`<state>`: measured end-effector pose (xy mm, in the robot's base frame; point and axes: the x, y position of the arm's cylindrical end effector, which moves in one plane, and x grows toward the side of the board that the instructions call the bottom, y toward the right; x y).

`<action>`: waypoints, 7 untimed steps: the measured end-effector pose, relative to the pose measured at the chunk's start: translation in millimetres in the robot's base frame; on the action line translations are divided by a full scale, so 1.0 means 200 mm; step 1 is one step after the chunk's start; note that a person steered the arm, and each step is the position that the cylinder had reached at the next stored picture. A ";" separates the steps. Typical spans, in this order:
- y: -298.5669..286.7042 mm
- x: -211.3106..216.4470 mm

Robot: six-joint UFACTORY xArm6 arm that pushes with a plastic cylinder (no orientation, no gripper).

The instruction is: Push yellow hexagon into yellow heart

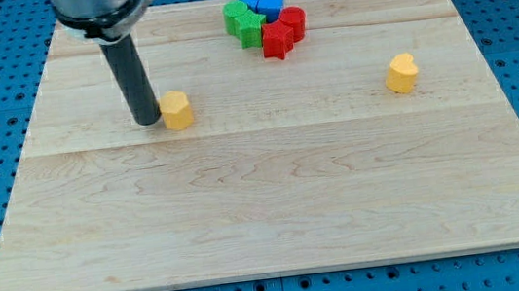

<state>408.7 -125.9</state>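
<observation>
Tip [147, 120] touching yellow hexagon [176, 110] on its left, yellow heart [402, 73] well apart rightward; no claw, arm's top cropped.

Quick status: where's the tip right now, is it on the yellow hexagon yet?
My tip: no gripper, holds nothing; sits right at the view's left side of the yellow hexagon block, apparently touching.
Yellow heart block: far off at the view's right.

My tip [148, 120] sits just left of the small yellow hexagon block [176, 109], near the wooden board's [268, 223] left edge. The yellow heart block [402, 73] lies well apart, toward the right edge. Green [243, 20], blue [261, 3] and red [282, 31] blocks cluster at the top edge.
</observation>
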 end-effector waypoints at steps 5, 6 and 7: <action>0.52 -0.03; 0.69 -0.06; 0.85 -0.08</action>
<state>392.0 43.9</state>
